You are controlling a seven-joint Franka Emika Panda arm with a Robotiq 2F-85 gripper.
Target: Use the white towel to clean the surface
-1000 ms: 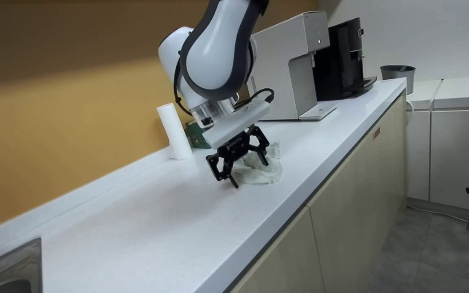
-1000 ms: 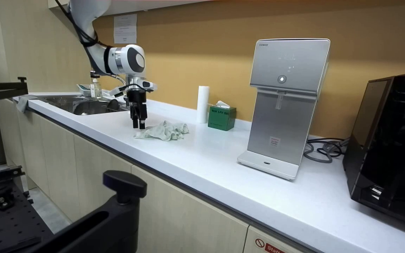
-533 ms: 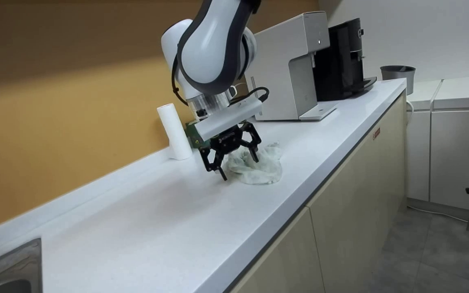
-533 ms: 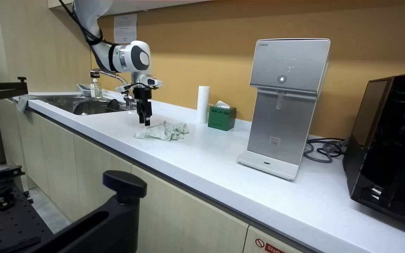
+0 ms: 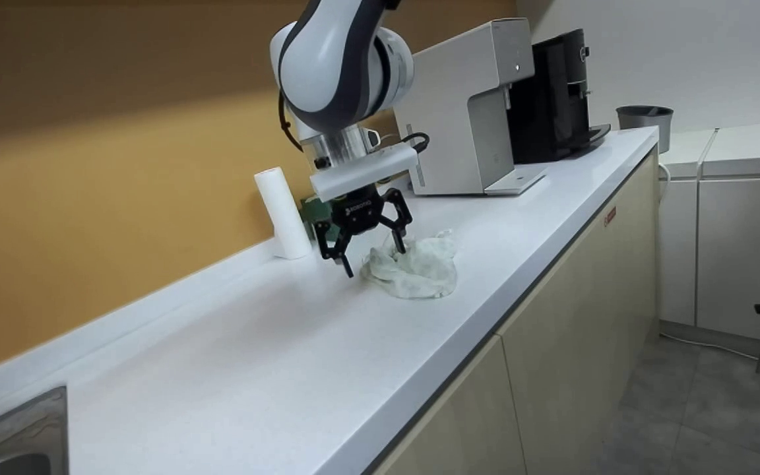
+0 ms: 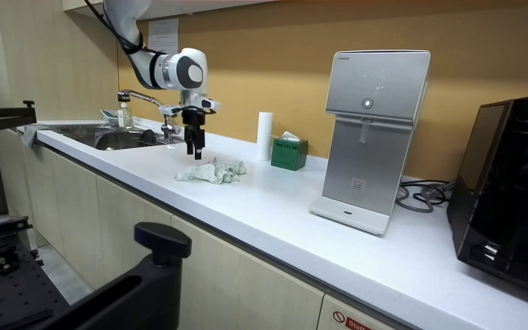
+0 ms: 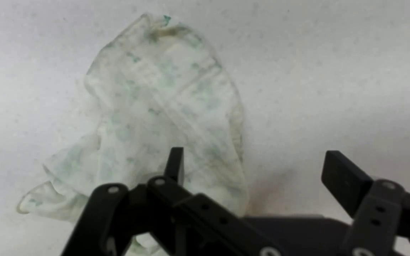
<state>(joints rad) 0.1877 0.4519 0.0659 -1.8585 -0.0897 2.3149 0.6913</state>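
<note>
The white towel with pale green marks lies crumpled on the white counter (image 5: 235,369). It shows in both exterior views (image 5: 419,272) (image 6: 216,172) and fills the left half of the wrist view (image 7: 169,103). My gripper (image 5: 376,262) is open and empty, raised a little above the counter. In an exterior view the gripper (image 6: 194,155) hangs above the sink-side end of the towel. In the wrist view, the left finger of the gripper (image 7: 256,160) overlaps the towel and the right finger is over bare counter. The arm hides the towel's lower part there.
A paper towel roll (image 6: 264,136) and a green tissue box (image 6: 288,153) stand by the wall. A silver water dispenser (image 6: 369,151) and a black appliance (image 6: 511,192) stand farther along. A sink (image 6: 108,137) lies at the opposite end.
My gripper has risen and shifted toward the back wall, staying open. More of the towel shows from behind it. The towel has not moved.
</note>
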